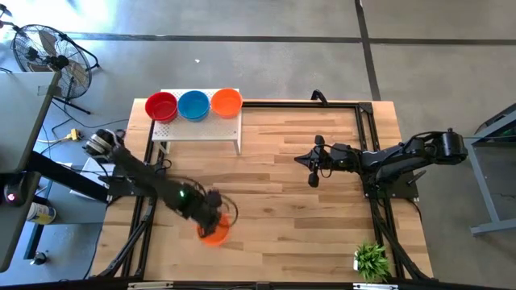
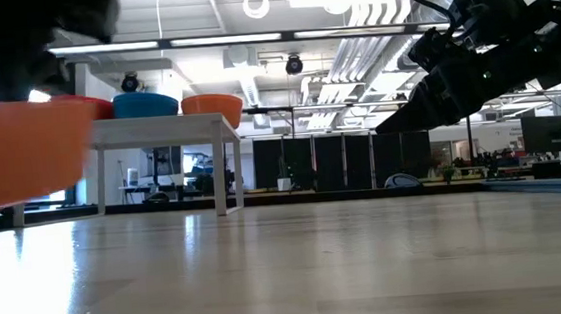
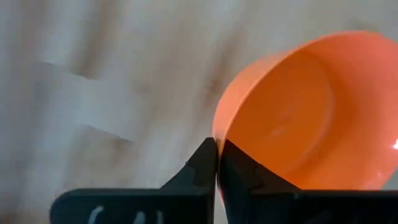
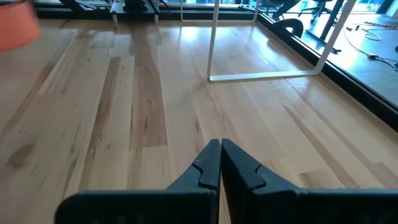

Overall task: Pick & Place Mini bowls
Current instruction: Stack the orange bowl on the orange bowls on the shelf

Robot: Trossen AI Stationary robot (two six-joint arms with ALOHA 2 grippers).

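An orange mini bowl [image 1: 214, 234] is near the table's front left, with my left gripper [image 1: 214, 219] shut on it from above. The low view shows the same bowl [image 2: 19, 147] close up and slightly tilted, with background showing beneath it. A red bowl [image 1: 161, 105], a blue bowl [image 1: 193, 105] and another orange bowl [image 1: 226, 102] stand in a row on the white perforated stand [image 1: 201, 133] at the far left. My right gripper [image 1: 302, 159] hovers shut over the table's right half, holding nothing. My left gripper pinches the orange bowl's rim [image 3: 217, 134] between its two fingers, one finger inside the bowl and one outside its wall. The fingers come from above, pointing steeply down. The bowl hangs tilted beside the fingertips and looks lifted clear of the table.
Bare wooden tabletop [image 1: 274, 217] lies between the two arms. A small green plant [image 1: 371, 259] stands at the front right corner. A black frame rail [image 1: 367, 137] runs along the table's right and far sides. A fan [image 1: 48, 52] stands on the floor beyond the left edge.
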